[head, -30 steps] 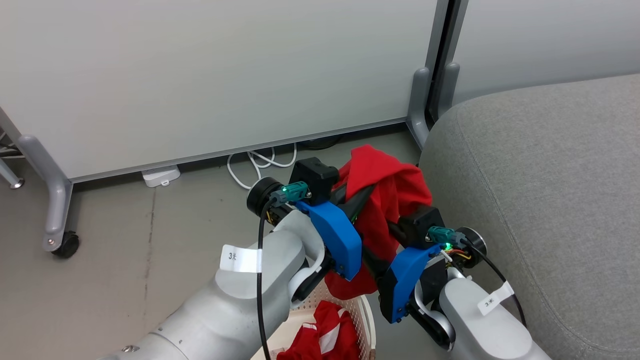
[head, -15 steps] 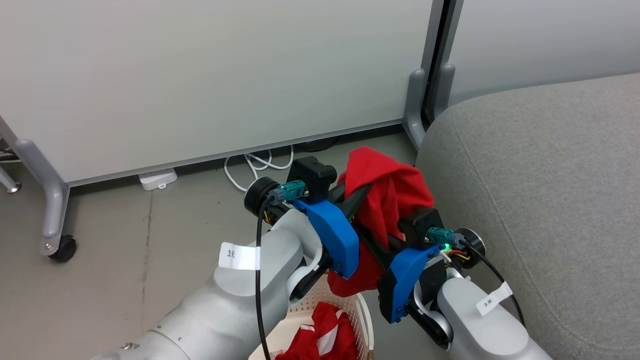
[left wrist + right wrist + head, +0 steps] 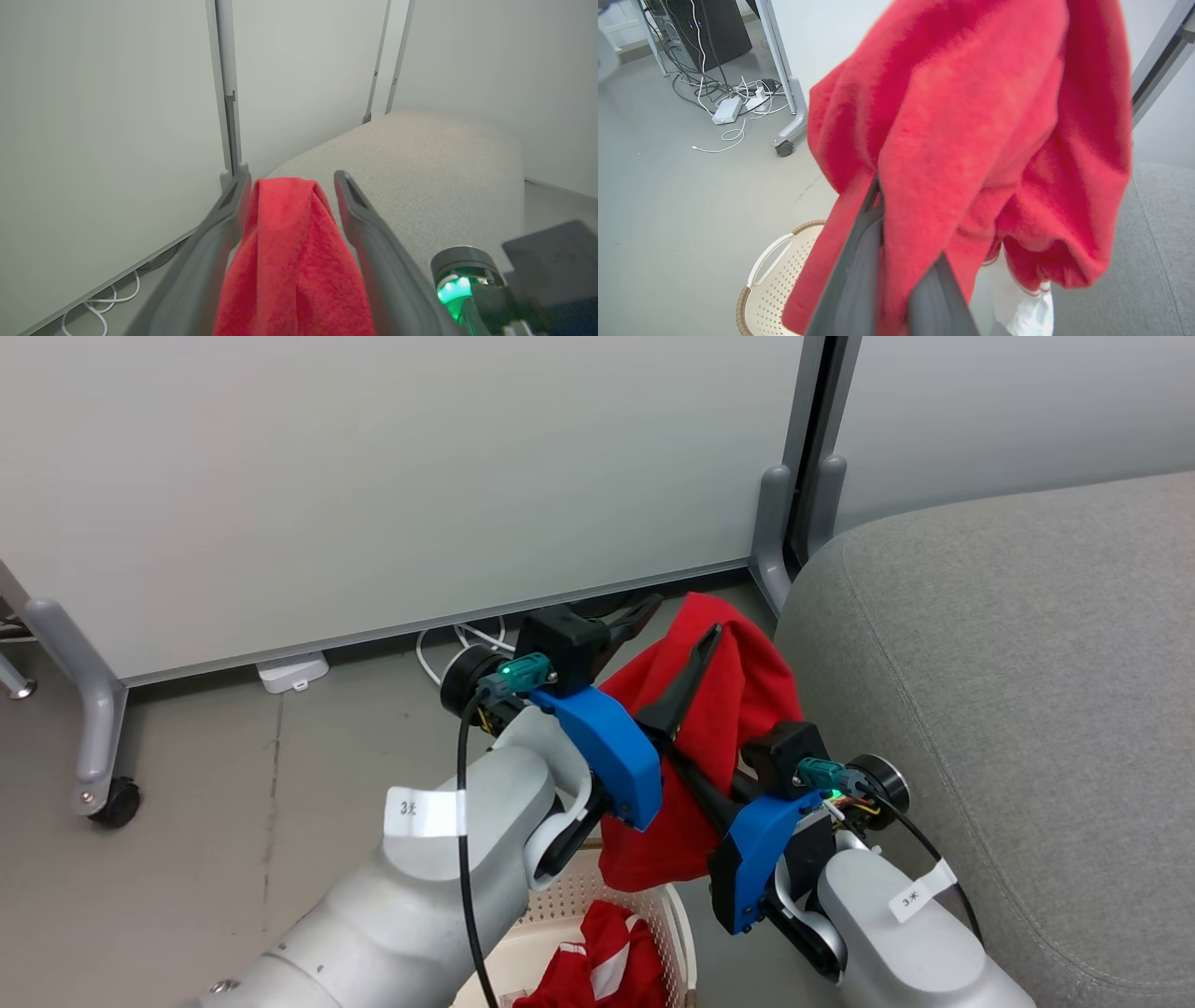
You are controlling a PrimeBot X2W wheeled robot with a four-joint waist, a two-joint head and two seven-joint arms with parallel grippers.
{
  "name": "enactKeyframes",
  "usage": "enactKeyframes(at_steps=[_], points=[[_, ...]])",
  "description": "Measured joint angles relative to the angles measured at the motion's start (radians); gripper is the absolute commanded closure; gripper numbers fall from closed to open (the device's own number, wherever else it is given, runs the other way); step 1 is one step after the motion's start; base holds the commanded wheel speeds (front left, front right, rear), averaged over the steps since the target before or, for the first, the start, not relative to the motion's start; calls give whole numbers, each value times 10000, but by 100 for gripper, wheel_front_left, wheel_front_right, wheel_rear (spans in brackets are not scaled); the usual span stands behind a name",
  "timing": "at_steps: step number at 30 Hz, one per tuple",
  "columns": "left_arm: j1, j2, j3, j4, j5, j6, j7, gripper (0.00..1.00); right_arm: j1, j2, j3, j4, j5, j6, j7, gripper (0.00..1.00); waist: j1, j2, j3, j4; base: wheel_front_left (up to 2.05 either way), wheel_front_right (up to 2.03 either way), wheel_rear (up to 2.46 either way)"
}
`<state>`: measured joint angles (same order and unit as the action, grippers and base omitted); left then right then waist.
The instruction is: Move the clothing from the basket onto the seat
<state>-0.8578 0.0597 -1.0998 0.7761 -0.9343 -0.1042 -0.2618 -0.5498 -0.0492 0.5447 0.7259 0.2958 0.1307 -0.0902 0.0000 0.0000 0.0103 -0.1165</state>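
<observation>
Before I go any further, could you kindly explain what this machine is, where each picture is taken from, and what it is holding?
It is a wheeled robot with two arms, each ending in a two-fingered gripper. The wide picture comes from a camera on its head, looking down at its arms. The other two come from cameras on each wrist, looking along that gripper's fingers.

A red garment hangs in the air between the arms. The right gripper is shut on it. The left gripper has its fingers spread apart, with the cloth draped between them, so it seems to be letting go.

Below, a cream basket on the floor holds another red piece with white trim. The large grey seat stands to the robot's right, with nothing visibly laid on it yet.
</observation>
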Motion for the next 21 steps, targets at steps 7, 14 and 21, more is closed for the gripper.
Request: enactKeyframes(at_steps=[7,14,21], points=[[1466,765,1806,-1478,1523,245,-10,0,2,-4,-180,-2,-184,0,-117,100,0,0,62,67,0,0,0],[3639,1285,3668,-3062,3131,244,-10,0,79,-4,-529,-117,-491,0,-194,100,0,0,134,188,0,0,0],[5750,1404,5321,-3971,4380,61,-12,0,302,-4,-688,-449,-640,0,-192,100,0,0,118,201,0,0,0]])
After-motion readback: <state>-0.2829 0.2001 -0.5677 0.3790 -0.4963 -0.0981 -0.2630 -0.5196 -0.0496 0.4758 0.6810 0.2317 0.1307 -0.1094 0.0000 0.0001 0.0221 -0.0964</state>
